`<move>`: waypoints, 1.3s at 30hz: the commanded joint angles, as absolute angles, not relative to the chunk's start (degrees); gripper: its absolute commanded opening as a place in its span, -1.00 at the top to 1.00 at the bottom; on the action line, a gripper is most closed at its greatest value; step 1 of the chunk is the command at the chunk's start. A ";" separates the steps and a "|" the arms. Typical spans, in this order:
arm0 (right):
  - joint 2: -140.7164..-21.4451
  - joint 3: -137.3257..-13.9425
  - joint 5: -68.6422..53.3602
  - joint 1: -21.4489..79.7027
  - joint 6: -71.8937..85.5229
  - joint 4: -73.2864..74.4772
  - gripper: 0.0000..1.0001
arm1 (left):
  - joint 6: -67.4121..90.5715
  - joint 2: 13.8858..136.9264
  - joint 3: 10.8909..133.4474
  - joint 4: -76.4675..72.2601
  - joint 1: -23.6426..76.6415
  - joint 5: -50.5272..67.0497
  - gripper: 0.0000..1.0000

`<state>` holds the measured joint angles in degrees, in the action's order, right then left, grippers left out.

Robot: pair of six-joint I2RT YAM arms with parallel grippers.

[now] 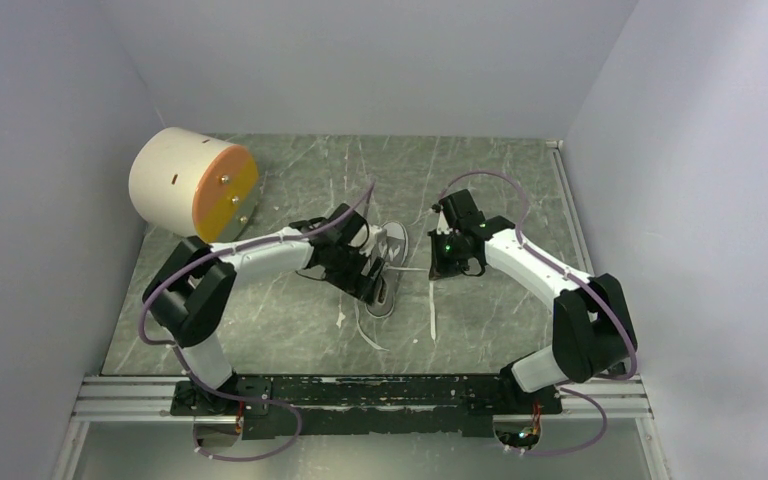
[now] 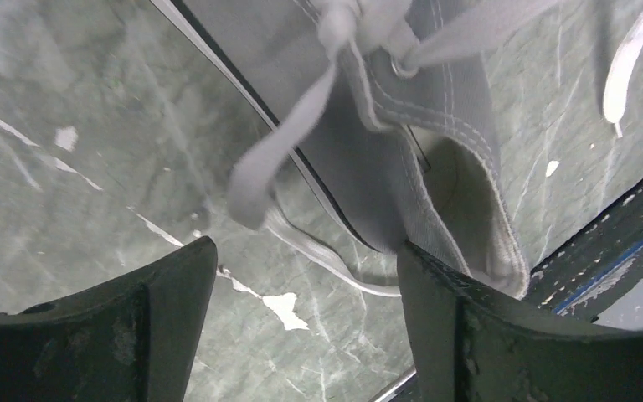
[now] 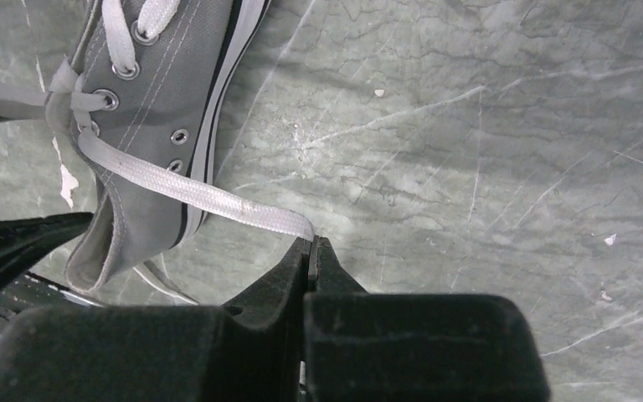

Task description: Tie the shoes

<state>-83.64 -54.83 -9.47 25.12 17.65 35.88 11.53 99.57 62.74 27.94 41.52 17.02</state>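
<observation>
From above, the grey sneaker (image 1: 396,240) lies on the table (image 1: 260,320) directly beneath the left gripper (image 1: 372,276). The right gripper (image 1: 447,262) sits just to its right, and a thin white lace (image 1: 415,268) spans the gap between them. A beige drum (image 1: 195,185) stands well apart, far left. In the left wrist view the fingers (image 2: 142,327) stand wide apart with nothing between them. The heel collar sits just ahead of the right-hand finger, a slack loop (image 2: 272,167) hangs ahead of the gap, and the knot (image 2: 347,25) lies farther ahead, blurred. In the right wrist view the fingers (image 3: 289,268) are pressed together partway along the lace, which runs from their tips up and left to the knot at the eyelets. This hold is well short of the tip, so a firm pull should not easily slip it free. With nothing steadying the sneaker, the same pull could drag it sideways, or draw the unheld loop back through the knot.
</observation>
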 commanded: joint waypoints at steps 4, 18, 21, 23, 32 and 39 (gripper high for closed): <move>-84.57 -55.19 -11.83 24.83 17.36 35.80 1.00 | 12.50 97.15 57.32 21.62 43.31 13.13 -0.44; -82.73 -54.93 -11.42 24.86 16.85 37.55 1.00 | 9.51 102.00 55.95 13.02 43.41 7.69 0.01; -82.10 -54.59 -10.95 24.79 16.89 37.61 1.00 | 9.56 101.03 56.35 14.11 43.37 8.63 0.02; -82.25 -54.66 -9.59 24.86 17.17 37.93 1.00 | 10.85 98.20 55.45 14.48 43.33 10.27 -0.08; -82.40 -53.74 -12.23 24.84 14.62 32.01 0.78 | 15.90 86.10 49.61 12.85 41.53 11.39 -0.69; -83.41 -52.72 -11.47 26.14 13.11 28.48 0.37 | 14.46 88.71 45.88 5.15 40.96 11.20 -0.47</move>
<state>-83.35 -53.15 -11.31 25.23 14.59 31.83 15.44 86.28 47.86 11.86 41.32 12.12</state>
